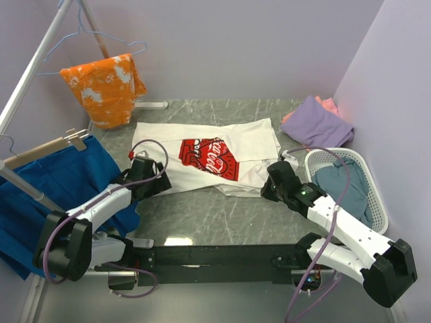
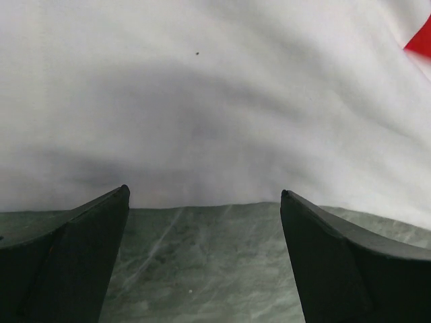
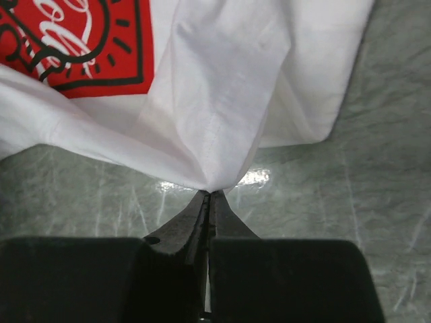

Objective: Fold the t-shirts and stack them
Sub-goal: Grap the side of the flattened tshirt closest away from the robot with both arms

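The white t-shirt [image 1: 202, 151] with the red-and-white chest print lies spread on the green table, print up. My left gripper [image 1: 156, 185] is open at the shirt's near left hem; in the left wrist view [image 2: 204, 198] its fingers straddle bare table just short of the white hem [image 2: 202, 134]. My right gripper [image 1: 267, 190] is shut on the shirt's near right edge; the right wrist view [image 3: 210, 194] shows white cloth [image 3: 215, 114] pinched at the tips and lifted. A purple t-shirt [image 1: 316, 124] lies over a salmon-pink one [image 1: 328, 105] at the back right. A grey-blue t-shirt [image 1: 343, 185] sits in the basket.
A white laundry basket [image 1: 377, 195] stands at the right. An orange white-splotched garment [image 1: 104, 84] hangs at the back left and a bright blue cloth [image 1: 47, 182] hangs on a rack at the left, close to my left arm. A purple wall runs along the right.
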